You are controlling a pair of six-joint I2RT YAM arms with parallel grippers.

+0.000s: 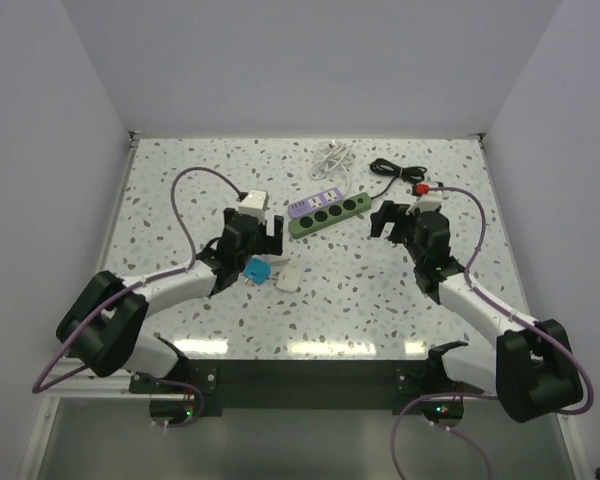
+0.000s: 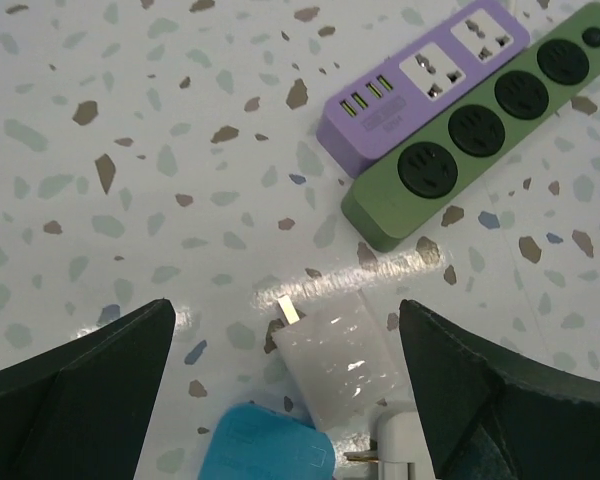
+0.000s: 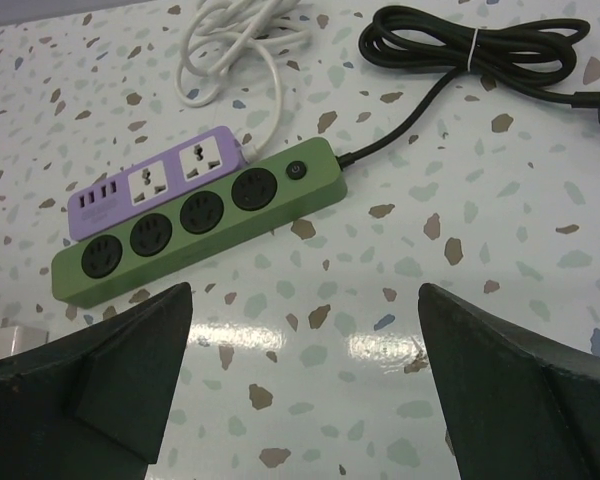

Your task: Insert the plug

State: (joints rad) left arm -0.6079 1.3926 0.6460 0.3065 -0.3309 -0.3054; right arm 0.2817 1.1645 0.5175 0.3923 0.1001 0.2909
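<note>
Open wide and empty: left gripper point(image 1: 254, 238), low over the white plug point(image 2: 335, 355). Lying flat on the speckled table point(image 1: 170, 195), just beside a blue plug point(image 2: 265, 450), apart from any socket. Also open and empty: right gripper point(image 1: 396, 222), facing the green power strip point(image 3: 310, 195), which lies close against a purple power strip point(image 3: 115, 195).

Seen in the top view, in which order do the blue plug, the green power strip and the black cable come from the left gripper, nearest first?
1. Blue plug, just on the near side of the left gripper.
2. Green power strip, to its right.
3. Black cable, far back right.
</note>
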